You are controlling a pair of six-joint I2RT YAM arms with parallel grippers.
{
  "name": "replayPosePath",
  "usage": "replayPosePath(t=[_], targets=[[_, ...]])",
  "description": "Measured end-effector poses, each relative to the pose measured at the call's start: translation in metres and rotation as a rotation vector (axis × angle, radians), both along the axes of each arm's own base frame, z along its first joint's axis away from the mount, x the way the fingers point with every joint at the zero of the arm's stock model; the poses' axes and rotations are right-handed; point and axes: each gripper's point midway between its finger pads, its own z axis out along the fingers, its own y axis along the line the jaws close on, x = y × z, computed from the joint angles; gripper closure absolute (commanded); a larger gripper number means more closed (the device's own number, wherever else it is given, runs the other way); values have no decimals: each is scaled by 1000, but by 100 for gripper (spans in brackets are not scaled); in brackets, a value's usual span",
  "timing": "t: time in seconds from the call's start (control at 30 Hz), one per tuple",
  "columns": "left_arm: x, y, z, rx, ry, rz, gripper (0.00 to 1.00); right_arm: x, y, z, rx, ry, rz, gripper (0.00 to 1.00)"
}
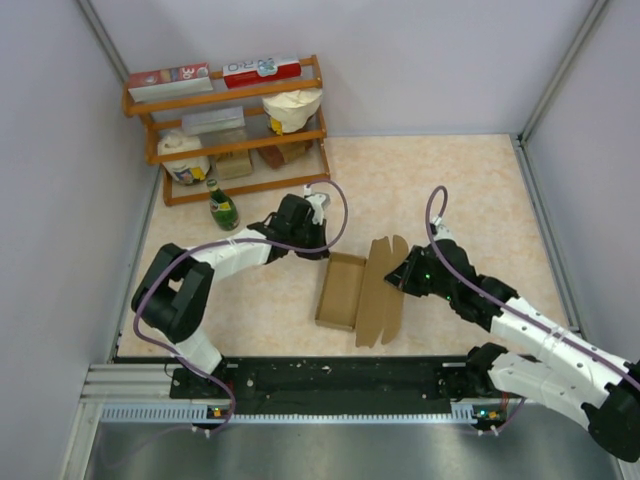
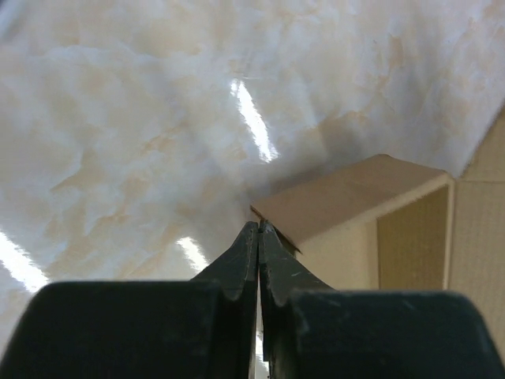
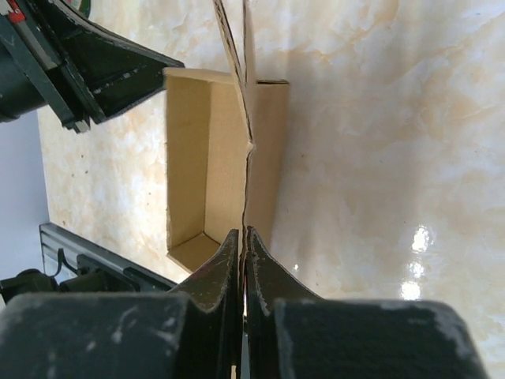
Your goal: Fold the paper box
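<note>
The paper box (image 1: 342,292) lies mid-bench (image 1: 450,190), toward the front edge. The right pincer (image 3: 243,235) pinches its open flap. Swing the flap over slowly while the left pincer (image 2: 259,230) — closed, empty — moves by the back left corner.

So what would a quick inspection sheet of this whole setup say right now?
Surface: cream marbled table, glossy.
Job's things: brown cardboard box, tray formed, flaps open to its right.
Clutter: wooden shelf holding packets; green bottle in front of it.
Claws: left claw shut, empty, by a box corner; right claw shut on a box flap.
Cables: purple cables loop along both arms.
Surroundings: pale walls on three sides.
</note>
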Motion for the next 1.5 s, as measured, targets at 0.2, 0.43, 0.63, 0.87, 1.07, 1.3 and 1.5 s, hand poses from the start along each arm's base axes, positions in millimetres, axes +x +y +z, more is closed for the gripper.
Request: replayPosePath(t=[0.2,0.43,0.63,0.87,1.07,1.3,1.5], targets=[[29,37,1,7,6,131,71,-1,-9,-1,-34,-14,-20,100],[73,50,30,0,-72,206,42,-1,-16,-6,-71,-11,-34,100],[99,44,22,26,-77,225,36,-2,-26,-7,-119,-8,-50,100],[122,43,10,85,-78,223,32,-5,-33,-10,-153,-6,-54,100],[138,38,1,108,-73,220,27,-5,-34,-9,-153,-8,-56,100],[146,42,-16,157,-14,268,8,-5,-35,-5,-142,-22,-59,100],[145,50,-21,189,23,343,7,-5,-35,-5,-144,-23,-61,100]])
